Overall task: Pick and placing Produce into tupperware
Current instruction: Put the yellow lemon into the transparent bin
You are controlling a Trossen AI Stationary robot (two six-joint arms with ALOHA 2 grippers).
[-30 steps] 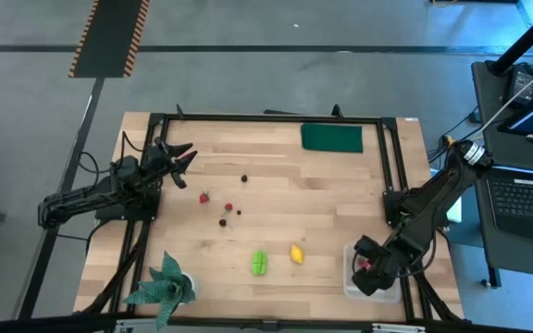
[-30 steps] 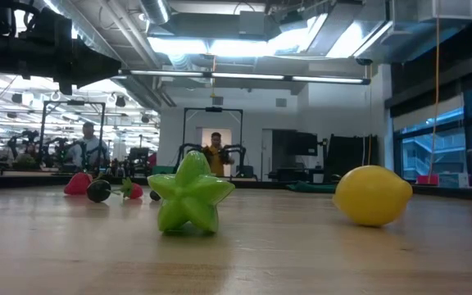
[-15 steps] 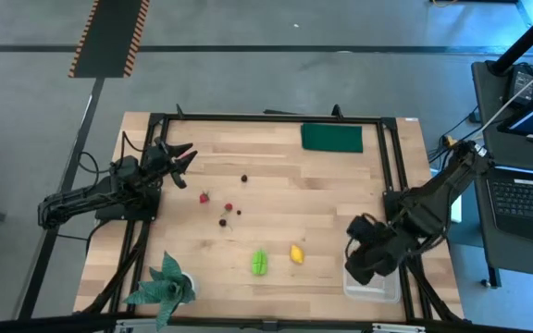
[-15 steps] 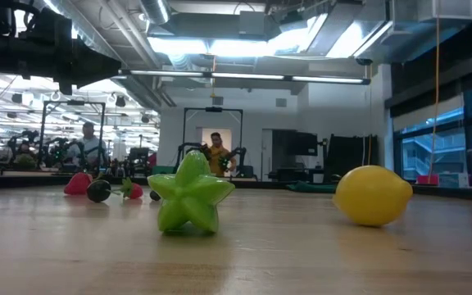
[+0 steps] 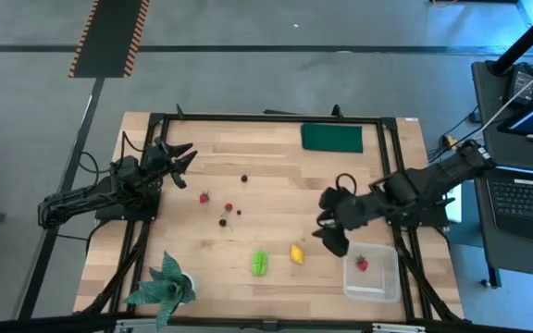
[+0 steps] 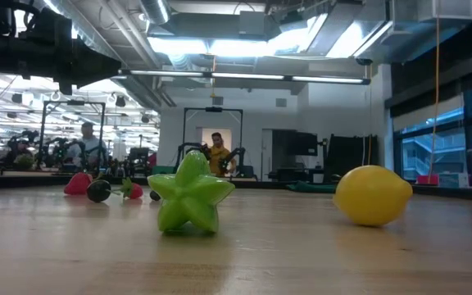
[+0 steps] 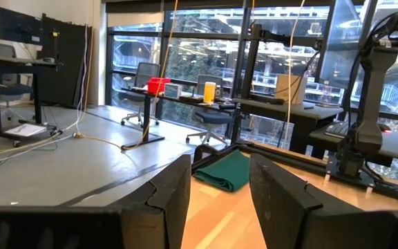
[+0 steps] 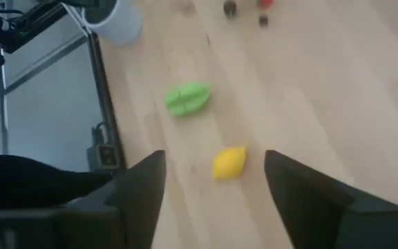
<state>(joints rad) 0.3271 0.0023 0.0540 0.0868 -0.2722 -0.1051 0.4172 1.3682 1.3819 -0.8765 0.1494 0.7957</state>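
Note:
The clear tupperware (image 5: 382,287) sits by the table's near right corner with one red berry (image 5: 362,264) lying in it. On the wood lie the green ridged piece (image 5: 259,262), the yellow lemon (image 5: 296,252), two red berries (image 5: 204,196) and small dark berries (image 5: 244,178). My right gripper (image 5: 325,239) hangs open above the table, just right of the lemon; in its wrist view the lemon (image 8: 228,162) shows between the open fingers (image 8: 213,187), untouched. My left gripper (image 5: 181,157) waits open near the far left, over the table's edge.
A dark green cloth (image 5: 331,138) lies at the far edge. A leafy potted plant (image 5: 167,285) stands at the near left corner. A black frame rail (image 5: 384,157) runs along the table's sides. In the low view the green piece (image 6: 191,195) and lemon (image 6: 373,195) stand nearest.
My right gripper has risen out of the tupperware and swung toward the table's left and far side, ending beside the lemon. The red berry that showed at its fingers now lies alone in the box. The left arm kept still.

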